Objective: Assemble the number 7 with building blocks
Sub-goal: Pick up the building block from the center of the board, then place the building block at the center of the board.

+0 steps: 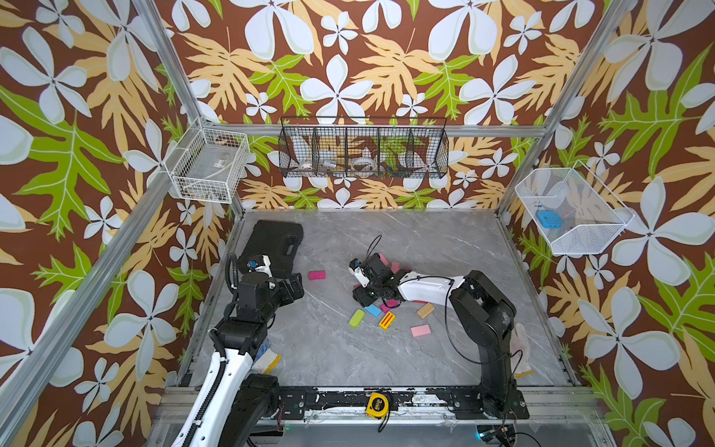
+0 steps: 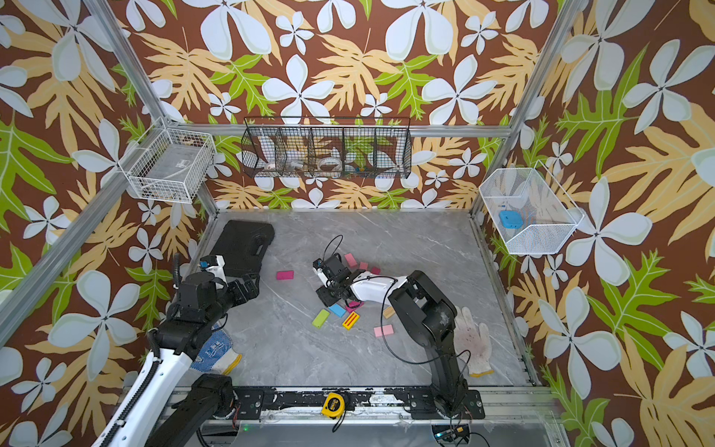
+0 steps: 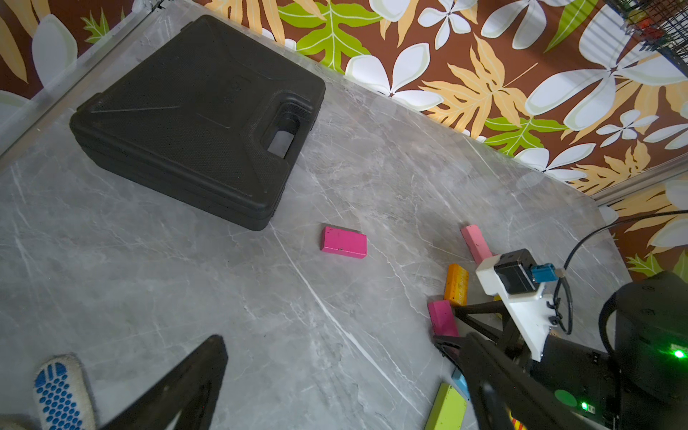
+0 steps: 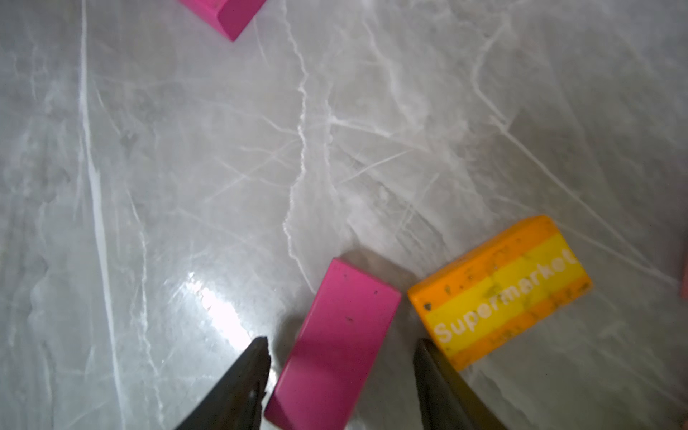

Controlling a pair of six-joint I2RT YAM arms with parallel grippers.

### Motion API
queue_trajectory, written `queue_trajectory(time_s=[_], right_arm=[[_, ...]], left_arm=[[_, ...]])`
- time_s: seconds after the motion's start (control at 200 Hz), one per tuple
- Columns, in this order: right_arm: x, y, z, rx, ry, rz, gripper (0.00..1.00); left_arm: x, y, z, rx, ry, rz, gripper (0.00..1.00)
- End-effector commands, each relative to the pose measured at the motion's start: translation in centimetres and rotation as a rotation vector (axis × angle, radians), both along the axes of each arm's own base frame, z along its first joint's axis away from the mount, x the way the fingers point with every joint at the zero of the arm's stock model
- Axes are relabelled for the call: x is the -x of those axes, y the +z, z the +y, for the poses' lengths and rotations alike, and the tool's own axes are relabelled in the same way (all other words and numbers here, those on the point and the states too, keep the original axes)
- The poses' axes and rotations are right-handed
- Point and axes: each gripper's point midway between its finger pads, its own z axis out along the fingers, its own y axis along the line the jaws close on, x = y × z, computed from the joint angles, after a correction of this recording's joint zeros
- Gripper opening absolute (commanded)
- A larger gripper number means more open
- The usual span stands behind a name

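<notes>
Building blocks lie scattered mid-table. In both top views a magenta block (image 1: 317, 275) (image 2: 284, 275) sits alone; green (image 1: 356, 318), blue (image 1: 373, 310), striped yellow (image 1: 387, 320), wood (image 1: 426, 310) and pink (image 1: 420, 330) blocks lie nearer the front. My right gripper (image 4: 340, 357) (image 1: 358, 292) is open and hangs low over the table, its jaws on either side of a second magenta block (image 4: 335, 346); there is a gap at one finger. An orange "Supermarket" block (image 4: 499, 294) lies beside it. My left gripper (image 3: 335, 372) (image 1: 296, 286) is wide open and holds nothing, left of the lone magenta block (image 3: 344, 242).
A black case (image 1: 274, 242) lies at the back left. Work gloves (image 2: 474, 340) rest by each arm's base (image 2: 214, 350). A yellow tape measure (image 1: 378, 404) sits on the front rail. Wire baskets (image 1: 363, 149) hang on the walls.
</notes>
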Motion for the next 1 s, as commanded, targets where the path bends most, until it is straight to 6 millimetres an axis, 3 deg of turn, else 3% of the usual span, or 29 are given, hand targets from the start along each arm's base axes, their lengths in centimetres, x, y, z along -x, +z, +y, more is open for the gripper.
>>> queue_trajectory(time_s=[0.0, 0.15, 0.31, 0.48, 0.621, 0.806, 0.996], right_arm=[[-0.2, -0.3, -0.2, 0.016, -0.018, 0.004, 0.60], [-0.3, -0.2, 0.3, 0.012, 0.014, 0.003, 0.40], [-0.5, 0.8, 2.4, -0.026, 0.120, -0.011, 0.30], [-2.0, 2.3, 4.9, -0.028, 0.239, -0.046, 0.28], [-3.2, 2.0, 6.5, -0.008, 0.335, -0.041, 0.27], [-5.4, 1.2, 7.1, 0.013, 0.428, -0.038, 0.27], [-5.2, 0.6, 7.3, 0.037, 0.607, -0.085, 0.28]], left_arm=[[-0.2, 0.4, 0.0, 0.004, -0.001, -0.019, 1.00], [-0.1, 0.4, 0.0, 0.003, 0.001, -0.020, 1.00], [-0.1, 0.5, 0.1, 0.000, 0.005, -0.021, 1.00], [-0.1, 0.4, 0.2, -0.003, 0.012, -0.018, 1.00], [0.0, 0.6, 0.4, -0.005, 0.021, -0.023, 1.00], [0.0, 0.5, 0.5, -0.013, 0.022, -0.020, 1.00], [0.1, 0.6, 0.4, -0.011, 0.019, -0.026, 1.00]])
